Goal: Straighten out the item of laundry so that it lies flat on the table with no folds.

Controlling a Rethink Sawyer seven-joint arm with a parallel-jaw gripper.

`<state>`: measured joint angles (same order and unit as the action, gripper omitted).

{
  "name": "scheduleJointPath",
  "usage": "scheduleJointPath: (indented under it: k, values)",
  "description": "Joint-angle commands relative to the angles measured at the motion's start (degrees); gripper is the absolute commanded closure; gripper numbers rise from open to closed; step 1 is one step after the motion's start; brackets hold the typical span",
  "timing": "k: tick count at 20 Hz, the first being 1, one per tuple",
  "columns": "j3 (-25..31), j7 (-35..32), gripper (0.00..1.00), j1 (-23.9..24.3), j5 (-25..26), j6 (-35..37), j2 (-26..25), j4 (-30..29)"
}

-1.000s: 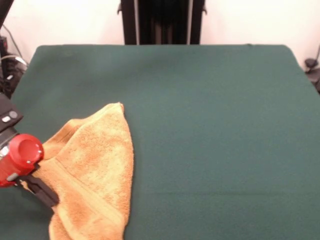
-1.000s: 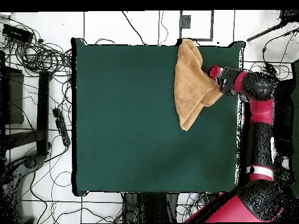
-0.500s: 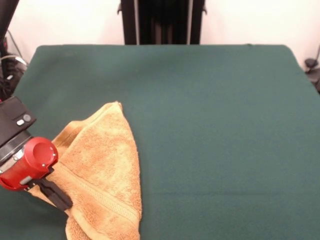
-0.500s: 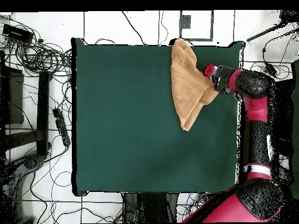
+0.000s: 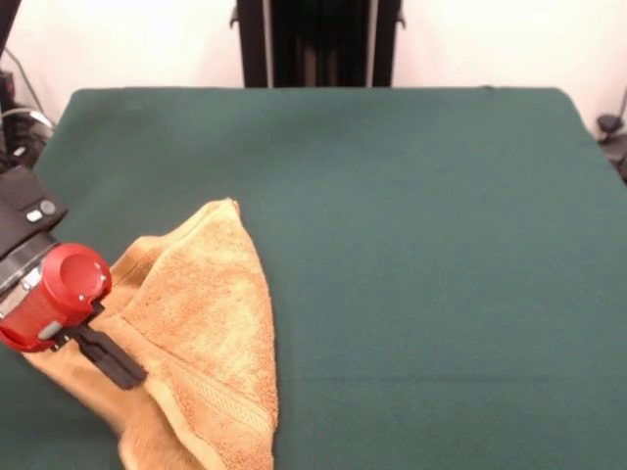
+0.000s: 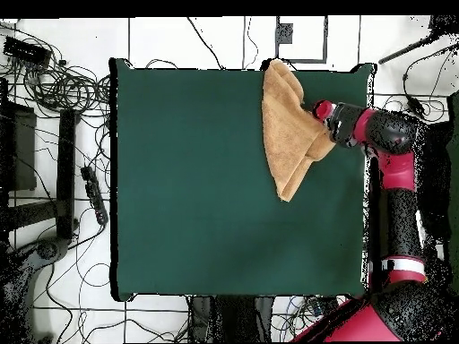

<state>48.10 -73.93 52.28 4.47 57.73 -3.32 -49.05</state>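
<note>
The item of laundry, an orange-yellow terry towel, lies folded over itself at the near left of the green table, with a woven band running near its lower edge. One pointed corner reaches toward the table's middle. My gripper sits over the towel's left side, shut on a fold of cloth that hangs below it. In the overhead view the towel lies against the table's top edge, right of centre. The gripper meets the towel's right side there.
The towel's end overhangs the table edge in the overhead view. Cables and dark equipment lie on the floor to the left of the table. The red arm runs along the table's right side.
The gripper moved right with the towel a second ago, then eased back a little. The towel's lower left part now spreads further left beneath the gripper.
</note>
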Motion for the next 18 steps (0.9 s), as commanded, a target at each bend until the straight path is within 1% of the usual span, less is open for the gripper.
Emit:
scheduleJointPath:
  k: [1,5,8,10,15,16,18]
  values:
    - [-2.73,-14.43,1.0,-1.95,-4.59,-1.99,2.24,-11.63]
    - [-2.02,-14.58,1.0,-0.92,-5.86,-5.4,2.8,-15.48]
    - [-1.61,-14.51,1.0,-0.95,-7.51,-6.23,2.52,-16.3]
    - [-1.12,-14.57,1.0,-0.27,-8.3,-8.32,2.36,-18.68]
    - [0.62,-14.73,1.0,-0.22,-9.7,-17.33,1.44,-23.45]
    - [0.61,-14.41,1.0,-0.71,-9.56,-18.81,1.16,-23.59]
    - [-0.65,-13.13,1.0,-2.24,-7.49,-22.46,1.39,-23.32]
